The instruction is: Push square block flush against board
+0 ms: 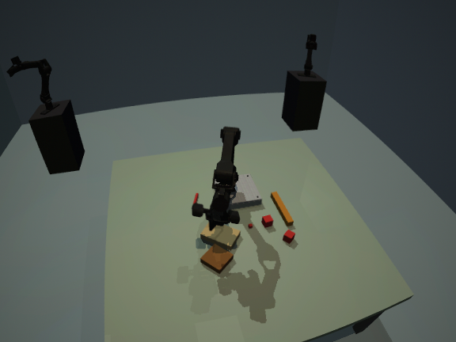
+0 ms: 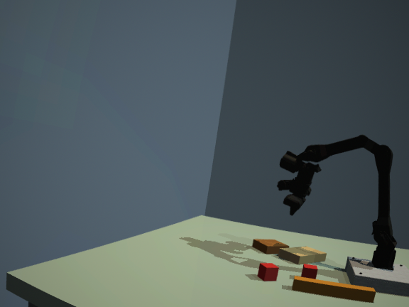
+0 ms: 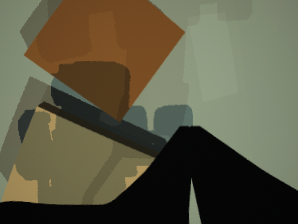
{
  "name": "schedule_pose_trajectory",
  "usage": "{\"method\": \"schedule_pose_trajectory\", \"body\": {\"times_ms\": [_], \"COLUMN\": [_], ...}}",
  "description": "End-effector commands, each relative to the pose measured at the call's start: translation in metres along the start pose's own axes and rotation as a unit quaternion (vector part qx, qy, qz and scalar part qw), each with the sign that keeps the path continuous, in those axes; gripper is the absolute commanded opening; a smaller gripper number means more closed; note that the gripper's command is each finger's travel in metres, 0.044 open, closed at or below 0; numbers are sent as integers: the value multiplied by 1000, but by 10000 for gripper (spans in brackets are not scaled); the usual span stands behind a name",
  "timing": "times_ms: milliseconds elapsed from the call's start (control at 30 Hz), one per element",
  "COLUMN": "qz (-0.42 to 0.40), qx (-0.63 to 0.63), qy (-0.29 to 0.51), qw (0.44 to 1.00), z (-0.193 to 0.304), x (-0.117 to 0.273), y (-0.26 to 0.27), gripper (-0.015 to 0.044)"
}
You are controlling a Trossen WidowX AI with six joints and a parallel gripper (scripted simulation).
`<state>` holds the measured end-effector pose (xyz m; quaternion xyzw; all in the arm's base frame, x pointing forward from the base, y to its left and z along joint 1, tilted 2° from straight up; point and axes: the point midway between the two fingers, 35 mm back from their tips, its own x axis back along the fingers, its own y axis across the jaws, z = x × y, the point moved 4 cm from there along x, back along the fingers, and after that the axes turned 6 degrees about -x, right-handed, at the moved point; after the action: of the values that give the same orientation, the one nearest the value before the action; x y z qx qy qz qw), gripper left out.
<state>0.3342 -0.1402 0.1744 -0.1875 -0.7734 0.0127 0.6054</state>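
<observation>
The brown square block (image 1: 217,258) (image 2: 270,245) (image 3: 107,30) lies flat on the green mat. The tan board (image 1: 222,237) (image 2: 302,254) (image 3: 67,163) lies flat just behind it, towards the arm's base. In the wrist view the block sits turned against the board, with one corner pointing at the board's long side; I cannot tell whether they touch. My gripper (image 1: 212,226) (image 2: 292,212) (image 3: 188,135) is shut and empty. It hangs well above the table, over the board, and points down.
An orange bar (image 1: 282,208) (image 2: 333,288), two red cubes (image 1: 267,220) (image 1: 289,236), a tiny red bead (image 1: 250,226) and a short red stick (image 1: 196,197) lie around the grey base plate (image 1: 248,190). Two black pedestals (image 1: 57,136) (image 1: 303,100) stand at the back.
</observation>
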Motion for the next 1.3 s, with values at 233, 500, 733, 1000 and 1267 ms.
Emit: {"method": "schedule_pose_trajectory", "body": {"times_ms": [233,500,733,1000,1267], "qz": [-62,-106,-146,-185,-185], "qx": [174,298,399,484,485], "qy": [28,39,44,45,46], "qw": [982,948,904,854,854], "z": [8,17,27,38,52], "x": [-18,-27,-34,-39,-88], "y": [47,80,108,132,147], "gripper": [0,0,0,0,0]}}
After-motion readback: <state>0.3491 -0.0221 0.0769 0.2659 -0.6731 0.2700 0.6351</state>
